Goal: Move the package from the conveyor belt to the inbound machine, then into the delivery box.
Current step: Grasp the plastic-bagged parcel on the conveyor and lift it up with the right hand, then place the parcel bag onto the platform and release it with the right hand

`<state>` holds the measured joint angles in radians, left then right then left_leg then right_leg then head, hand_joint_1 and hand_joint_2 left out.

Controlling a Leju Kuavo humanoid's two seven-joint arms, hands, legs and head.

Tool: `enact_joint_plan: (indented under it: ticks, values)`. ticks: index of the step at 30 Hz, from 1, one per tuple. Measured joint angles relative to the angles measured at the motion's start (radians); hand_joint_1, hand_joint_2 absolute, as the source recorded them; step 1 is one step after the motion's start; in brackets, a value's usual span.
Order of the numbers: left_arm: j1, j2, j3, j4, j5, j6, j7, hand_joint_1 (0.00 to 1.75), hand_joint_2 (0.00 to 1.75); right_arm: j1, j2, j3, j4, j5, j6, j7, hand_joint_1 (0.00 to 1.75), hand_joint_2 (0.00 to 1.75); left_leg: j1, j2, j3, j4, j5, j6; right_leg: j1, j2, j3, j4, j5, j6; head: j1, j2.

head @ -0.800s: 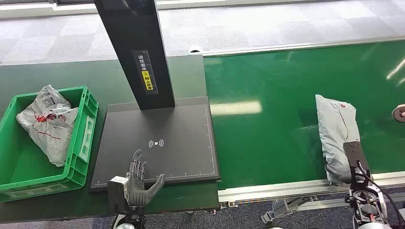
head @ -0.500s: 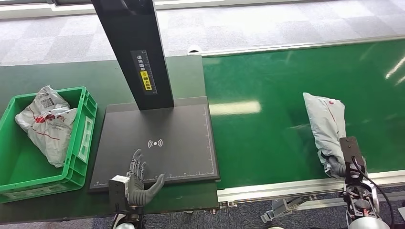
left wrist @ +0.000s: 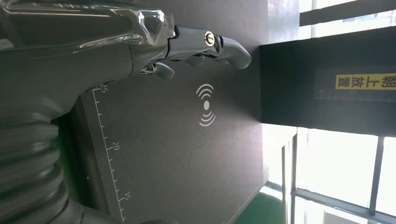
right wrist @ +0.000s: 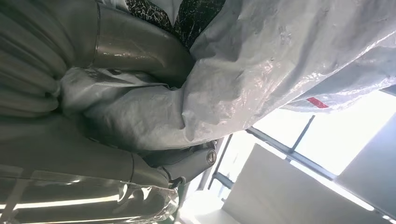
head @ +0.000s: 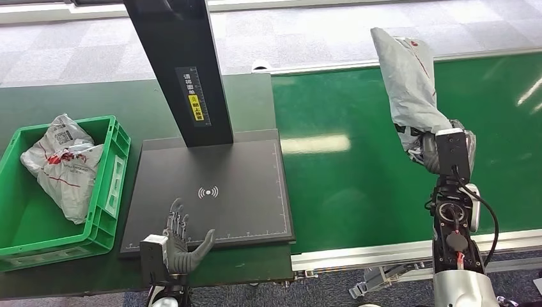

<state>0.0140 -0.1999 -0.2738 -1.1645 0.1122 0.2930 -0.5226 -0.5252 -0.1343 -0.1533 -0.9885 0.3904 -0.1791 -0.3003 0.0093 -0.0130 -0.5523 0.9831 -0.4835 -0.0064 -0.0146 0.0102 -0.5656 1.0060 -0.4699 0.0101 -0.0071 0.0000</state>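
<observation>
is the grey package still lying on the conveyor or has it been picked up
Picked up. The right hand grips the grey package at its lower end, and it stands raised above the green conveyor belt.

Scanner plate (left wrist: pixel 187 158) ruler — 25, 20, 15 (white)

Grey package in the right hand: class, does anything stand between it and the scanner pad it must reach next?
Nothing visible does. The package is held up by the right hand over the green belt; the black pad lies bare, with the left hand at its near edge.
</observation>
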Motion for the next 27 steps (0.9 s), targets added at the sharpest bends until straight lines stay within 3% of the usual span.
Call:
enact_joint_plan:
  ticks: [5,14,18,23,27]
  values:
    - [0.0,0.0,0.007,-0.003,0.0,0.0,0.0,0.0,1.75,0.021,0.009,0.059,-0.104,-0.022,-0.012,0.002,1.75,1.75,0.0,0.0,-0.001,0.0,0.0,0.0,0.0,0.0,0.0,0.0,0.0,0.0,0.0,0.0]
    - [0.001,0.0,0.016,-0.005,0.0,0.0,0.0,0.0,1.75,0.033,0.012,0.085,-0.156,-0.023,-0.013,-0.002,1.75,1.75,0.0,0.0,0.0,0.0,0.0,0.0,0.0,0.0,0.0,0.0,0.0,0.0,0.0,0.0]
    - [0.001,0.0,0.02,-0.01,-0.002,0.003,-0.003,0.0,1.75,0.043,0.015,0.11,-0.192,-0.034,0.005,-0.046,1.75,1.75,0.0,0.0,-0.001,0.0,0.0,0.0,0.0,0.0,0.0,0.0,0.0,0.0,0.0,0.0]
    - [-0.005,0.003,0.051,-0.035,-0.025,0.0,-0.004,0.0,1.75,0.085,0.035,0.264,-0.285,-0.047,0.195,0.011,1.75,1.75,0.001,0.001,-0.001,0.0,0.0,0.0,0.001,0.001,-0.001,0.0,0.0,0.0,0.0,0.0]
    - [-0.028,0.01,0.085,-0.043,-0.055,-0.007,-0.005,0.0,1.75,0.11,0.075,0.447,-0.218,-0.046,0.313,0.006,1.75,1.75,0.002,0.001,-0.001,0.0,0.0,-0.001,0.003,0.001,0.0,0.0,0.0,-0.001,0.0,0.0]
